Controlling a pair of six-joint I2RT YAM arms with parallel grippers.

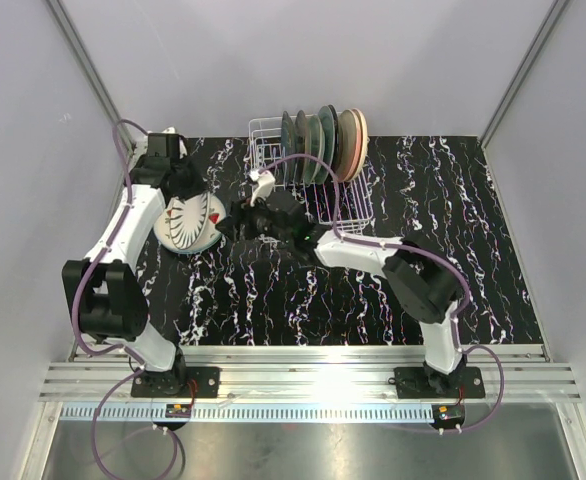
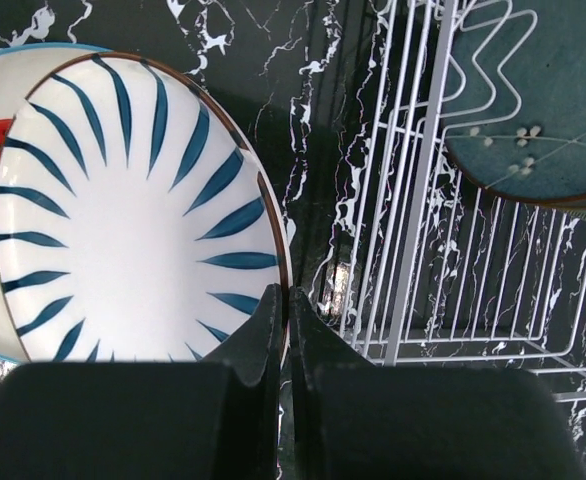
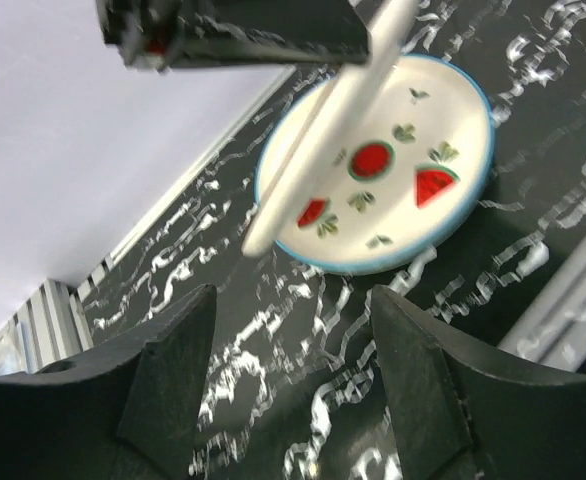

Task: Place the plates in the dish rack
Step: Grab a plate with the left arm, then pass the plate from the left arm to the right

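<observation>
My left gripper (image 2: pixel 285 295) is shut on the rim of a white plate with blue stripes (image 2: pixel 123 210), holding it tilted up off the table at the left (image 1: pixel 188 222). Under it lies a white plate with watermelon marks (image 3: pixel 423 130), its blue rim flat on the table. The right gripper (image 3: pixel 293 330) is open and holds nothing, hovering over the table just right of these two plates (image 1: pixel 241 218). Behind stands the white wire dish rack (image 1: pixel 358 205) with several plates (image 1: pixel 323 140) upright in it, a teal one (image 2: pixel 543 100) nearest my left wrist camera.
The table top (image 1: pixel 453 240) is black marble-patterned. Grey walls close in the back and both sides. An aluminium rail (image 1: pixel 313 375) runs along the near edge where both arm bases are bolted. The rack's near slots (image 2: pixel 443 250) hold nothing.
</observation>
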